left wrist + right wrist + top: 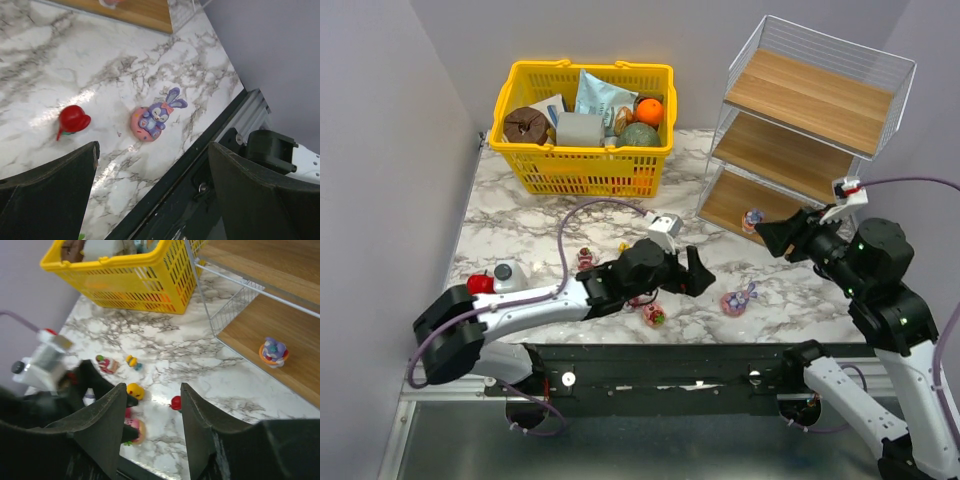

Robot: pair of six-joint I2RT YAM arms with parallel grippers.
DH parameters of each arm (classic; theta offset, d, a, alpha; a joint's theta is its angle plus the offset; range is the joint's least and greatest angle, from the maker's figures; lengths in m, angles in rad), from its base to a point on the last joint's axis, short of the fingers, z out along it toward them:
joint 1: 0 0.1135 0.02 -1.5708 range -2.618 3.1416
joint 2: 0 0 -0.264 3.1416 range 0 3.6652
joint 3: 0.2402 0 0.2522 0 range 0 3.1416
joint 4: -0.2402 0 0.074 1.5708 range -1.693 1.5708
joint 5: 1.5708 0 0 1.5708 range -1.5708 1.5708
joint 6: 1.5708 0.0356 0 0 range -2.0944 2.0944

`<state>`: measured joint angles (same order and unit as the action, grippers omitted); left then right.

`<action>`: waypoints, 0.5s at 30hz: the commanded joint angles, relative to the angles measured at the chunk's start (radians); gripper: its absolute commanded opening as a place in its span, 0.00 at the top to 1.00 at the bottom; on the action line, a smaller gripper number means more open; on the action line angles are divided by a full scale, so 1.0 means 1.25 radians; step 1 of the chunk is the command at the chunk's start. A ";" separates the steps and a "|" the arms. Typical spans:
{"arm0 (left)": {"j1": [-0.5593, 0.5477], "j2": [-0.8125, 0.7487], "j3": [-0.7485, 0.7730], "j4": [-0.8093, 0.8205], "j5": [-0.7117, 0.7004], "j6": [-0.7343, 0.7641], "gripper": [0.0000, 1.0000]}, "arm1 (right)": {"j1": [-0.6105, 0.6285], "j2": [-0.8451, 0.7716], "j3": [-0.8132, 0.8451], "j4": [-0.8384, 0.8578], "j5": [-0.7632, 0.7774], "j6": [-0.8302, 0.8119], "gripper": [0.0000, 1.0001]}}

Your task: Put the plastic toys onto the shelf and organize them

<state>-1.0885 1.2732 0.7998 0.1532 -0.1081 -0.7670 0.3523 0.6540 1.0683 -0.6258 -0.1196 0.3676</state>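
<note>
Lowering the left gripper (152,150), jaws spread wide and empty, squarely over the bunny toy (156,116) near the worktop's (75,60) front edge seems right (centre first; it is squat). The right gripper (152,390), jaws apart and bare, hovers before the shelf (300,340), whose bottom board holds one purple toy (273,351).

Pink-and-purple bunny toy (156,116), yellow basket (580,172)
</note>
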 commanded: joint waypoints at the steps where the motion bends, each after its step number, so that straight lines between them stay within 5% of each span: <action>1: -0.032 0.166 0.075 0.097 0.085 -0.046 0.05 | 0.002 -0.035 0.047 -0.099 -0.039 0.072 0.41; 7: -0.101 0.341 0.166 0.115 0.045 0.140 0.18 | 0.002 -0.067 0.085 -0.123 -0.086 0.075 0.38; 15: -0.119 0.483 0.185 0.155 -0.030 0.372 0.21 | 0.000 -0.088 0.117 -0.161 -0.108 0.040 0.36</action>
<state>-1.2377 1.8122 1.0210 0.2901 -0.0803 -0.4953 0.3523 0.5709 1.1793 -0.7670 -0.2180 0.4408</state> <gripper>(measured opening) 0.800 0.633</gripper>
